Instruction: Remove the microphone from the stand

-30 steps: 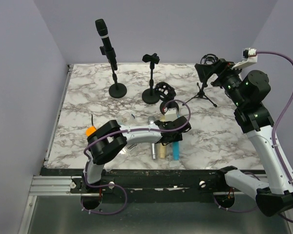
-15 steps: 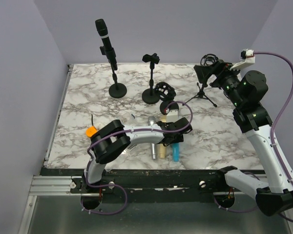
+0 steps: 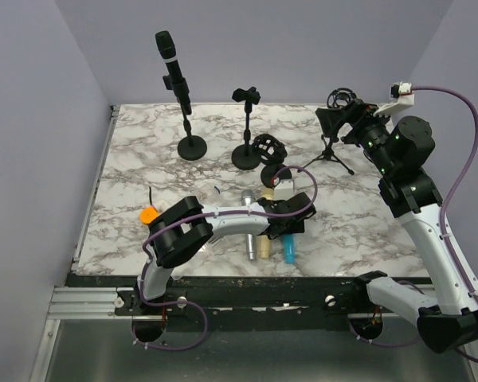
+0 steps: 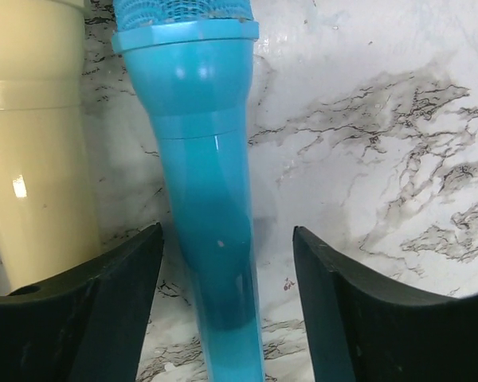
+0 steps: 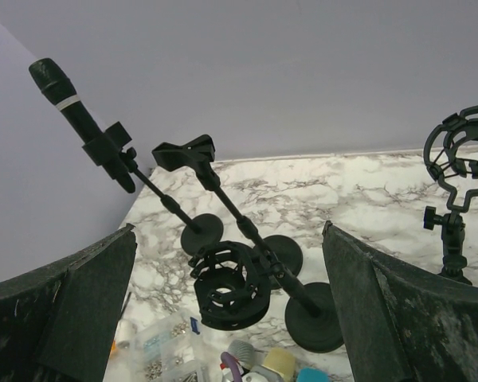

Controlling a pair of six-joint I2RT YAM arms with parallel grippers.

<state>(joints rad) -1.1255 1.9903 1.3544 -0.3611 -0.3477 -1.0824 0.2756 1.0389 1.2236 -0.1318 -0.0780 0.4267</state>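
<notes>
The black microphone (image 3: 174, 68) sits tilted in the clip of a round-base stand (image 3: 193, 147) at the far left; it also shows in the right wrist view (image 5: 80, 119). My right gripper (image 3: 334, 119) is open and empty, raised high at the far right, well away from it, and shows in its own view (image 5: 231, 294). My left gripper (image 3: 288, 229) is low at the near middle. In the left wrist view it (image 4: 227, 318) is open, with its jaws on either side of a blue microphone (image 4: 207, 199) lying on the table.
A stand with an empty clip (image 3: 245, 95), a stand with a shock mount (image 3: 268, 147) and a tripod stand (image 3: 334, 151) are at the back. Cream (image 3: 264, 243) and silver (image 3: 248, 239) microphones lie beside the blue one. An orange object (image 3: 147, 213) and a clear parts box (image 5: 155, 350) are at the left.
My left gripper has shifted a little to the right, over the blue microphone. My right gripper has lowered slightly. The black microphone has not moved.
</notes>
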